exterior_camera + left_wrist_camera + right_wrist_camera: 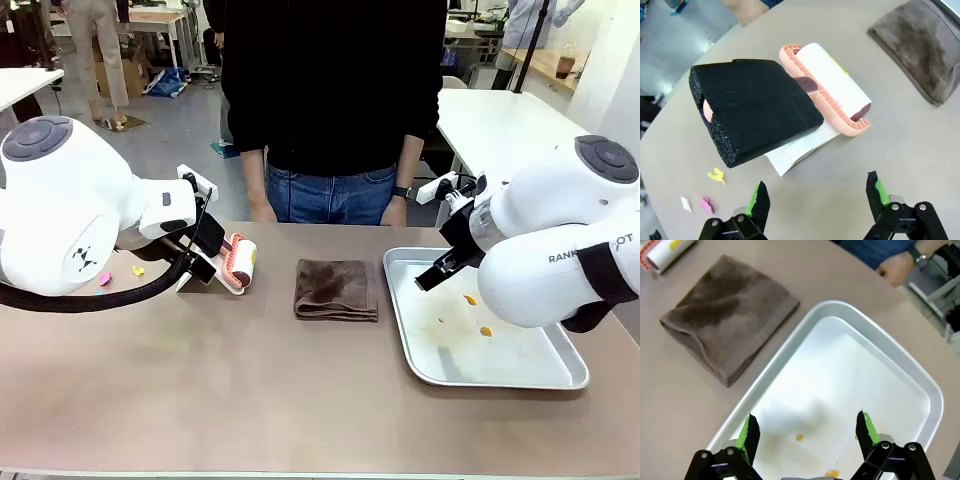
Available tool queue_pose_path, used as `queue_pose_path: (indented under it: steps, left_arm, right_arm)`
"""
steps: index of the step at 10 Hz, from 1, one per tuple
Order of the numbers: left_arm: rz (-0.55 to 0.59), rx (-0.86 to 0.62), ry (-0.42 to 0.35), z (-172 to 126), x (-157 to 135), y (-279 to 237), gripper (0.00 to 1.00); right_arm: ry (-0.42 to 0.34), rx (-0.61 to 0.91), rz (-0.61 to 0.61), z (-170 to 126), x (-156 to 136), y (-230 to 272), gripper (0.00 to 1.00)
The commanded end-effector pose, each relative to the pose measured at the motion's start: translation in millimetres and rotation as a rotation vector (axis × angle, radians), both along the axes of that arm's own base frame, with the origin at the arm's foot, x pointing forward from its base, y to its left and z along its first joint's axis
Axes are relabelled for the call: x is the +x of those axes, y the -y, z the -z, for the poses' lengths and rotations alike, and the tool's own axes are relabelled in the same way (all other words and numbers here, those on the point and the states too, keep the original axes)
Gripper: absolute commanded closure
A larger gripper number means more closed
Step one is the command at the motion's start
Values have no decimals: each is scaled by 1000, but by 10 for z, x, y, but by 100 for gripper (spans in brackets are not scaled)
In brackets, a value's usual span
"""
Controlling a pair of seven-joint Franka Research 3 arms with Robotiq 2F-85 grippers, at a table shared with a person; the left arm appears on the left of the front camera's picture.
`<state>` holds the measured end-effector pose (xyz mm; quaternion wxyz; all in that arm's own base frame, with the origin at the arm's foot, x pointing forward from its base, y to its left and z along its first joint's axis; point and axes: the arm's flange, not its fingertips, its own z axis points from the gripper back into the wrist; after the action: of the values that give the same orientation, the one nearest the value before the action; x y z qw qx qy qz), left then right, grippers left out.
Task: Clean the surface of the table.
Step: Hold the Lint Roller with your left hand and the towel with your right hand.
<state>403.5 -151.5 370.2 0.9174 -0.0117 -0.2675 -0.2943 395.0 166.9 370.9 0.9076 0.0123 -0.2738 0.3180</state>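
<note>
The beige-brown table [250, 390] holds a lint roller [238, 262] with a pink frame, a white roll and a black foam handle [755, 107]; it rests on a white stand. My left gripper [817, 197] is open just short of the roller, with nothing between its fingers. A folded brown cloth [336, 290] lies at mid-table. My right gripper [807, 432] hangs open over the left part of a silver tray [875, 335], empty. Small yellow [716, 175], pink [706, 204] and white [685, 204] scraps lie on the table to the left of the roller.
Orange crumbs [470, 298] dot the tray's floor. A person stands at the far edge with both hands hanging down behind it. White-topped tables stand behind. The front half of the table is bare but for the tray.
</note>
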Motion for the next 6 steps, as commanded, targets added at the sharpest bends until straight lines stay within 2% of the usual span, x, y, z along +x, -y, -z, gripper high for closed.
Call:
queue_pose_path:
  steps: [1, 6]
  left_arm:
    - [0, 0, 0, 0, 0, 0, 0]
    - [0, 0, 0, 0, 0, 0, 0]
  right_arm:
    - [0, 0, 0, -1, 0, 0, 0]
    - [0, 0, 0, -1, 0, 0, 0]
